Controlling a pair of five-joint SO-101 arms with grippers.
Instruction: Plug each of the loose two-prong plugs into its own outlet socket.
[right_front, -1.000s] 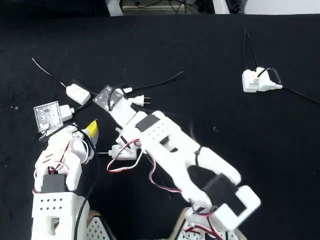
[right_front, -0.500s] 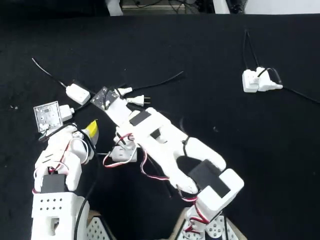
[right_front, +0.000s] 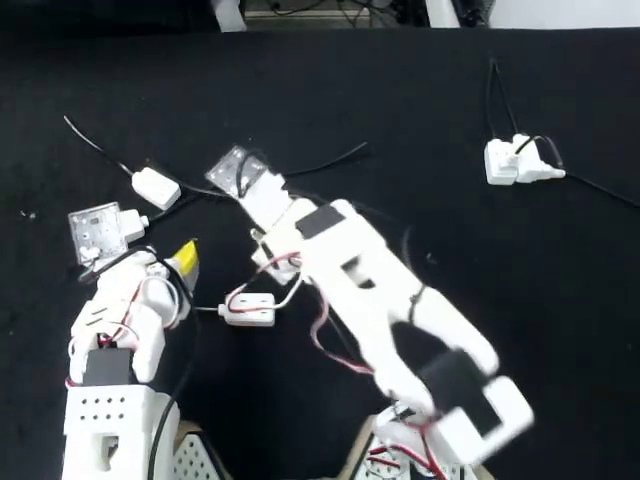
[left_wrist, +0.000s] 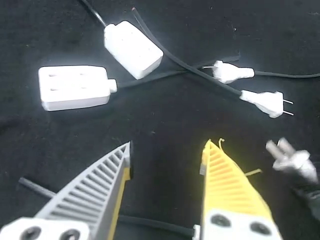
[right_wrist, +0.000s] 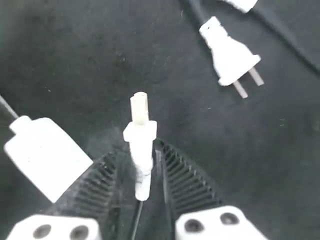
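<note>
The right gripper (right_wrist: 138, 156) sits clamped on a plug (right_wrist: 140, 131), near the centre of the high view. Looks like the insertion step: next, square its prongs to the nearby socket (right_front: 155, 187). The left gripper (left_wrist: 167, 150) hovers, jaws apart.

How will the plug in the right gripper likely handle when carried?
The plug looks small and rigid, probably light. Its thin cord likely flexes and may tug. Pinched on its narrow body by the right gripper, it could twist.

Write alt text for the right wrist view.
The right gripper clamps a white two-prong plug by its body, prongs pointing outward. On the black cloth nearby lie a second white plug with bare prongs and a white rectangular socket block.
</note>
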